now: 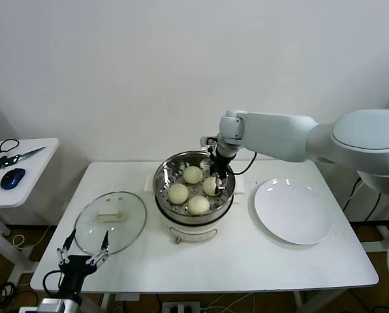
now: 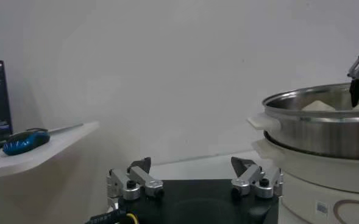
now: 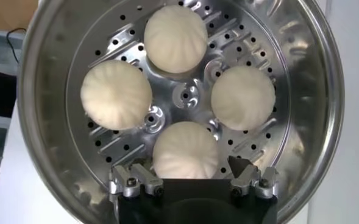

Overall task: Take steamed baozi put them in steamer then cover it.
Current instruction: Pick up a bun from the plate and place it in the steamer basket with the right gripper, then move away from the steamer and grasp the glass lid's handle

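Four baozi (image 1: 193,175) sit in the steamer (image 1: 163,189), cover (image 1: 110,222) off.

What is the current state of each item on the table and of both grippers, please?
steamer: uncovered, four baozi inside.
steamed baozi: all four on the perforated bottom, apart from each other.
cover: off, flat on the table left of the steamer.
plate: empty, right of the steamer.
right gripper: jaws open, over the steamer's right side, holding nothing.
left gripper: jaws open, empty, at the table's near edge by the cover.

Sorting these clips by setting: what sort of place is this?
Probably a lab or office corner staged as a kitchen: an electric steamer on a plain white table, and a side desk with a computer mouse.
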You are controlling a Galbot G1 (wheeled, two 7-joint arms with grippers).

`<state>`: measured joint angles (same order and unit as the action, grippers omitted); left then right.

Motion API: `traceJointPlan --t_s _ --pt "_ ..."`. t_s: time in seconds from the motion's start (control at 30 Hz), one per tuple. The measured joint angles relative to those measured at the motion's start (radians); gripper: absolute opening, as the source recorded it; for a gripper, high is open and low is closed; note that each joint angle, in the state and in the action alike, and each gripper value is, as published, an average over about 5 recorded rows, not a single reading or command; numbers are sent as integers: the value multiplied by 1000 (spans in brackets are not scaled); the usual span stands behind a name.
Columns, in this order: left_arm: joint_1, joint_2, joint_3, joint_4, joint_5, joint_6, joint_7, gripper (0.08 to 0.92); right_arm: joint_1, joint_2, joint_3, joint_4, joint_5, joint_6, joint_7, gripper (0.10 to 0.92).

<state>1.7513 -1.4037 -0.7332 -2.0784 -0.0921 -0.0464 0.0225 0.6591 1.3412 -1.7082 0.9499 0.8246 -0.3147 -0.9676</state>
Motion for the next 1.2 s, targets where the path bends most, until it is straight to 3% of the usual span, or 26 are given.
traceJointPlan --t_s 0.47,0.83,1.2 --pt "-8 6 -14 -4 -4 2 -1 823 98 -151 66 80 42 81 4 823" --pt "-13 -6 -15 -27 21 17 -1 823 -26 -453 243 248 74 315 355 823" --pt "-9 -30 -23 -48 71 25 -1 823 -567 -664 848 428 -9 444 664 823"
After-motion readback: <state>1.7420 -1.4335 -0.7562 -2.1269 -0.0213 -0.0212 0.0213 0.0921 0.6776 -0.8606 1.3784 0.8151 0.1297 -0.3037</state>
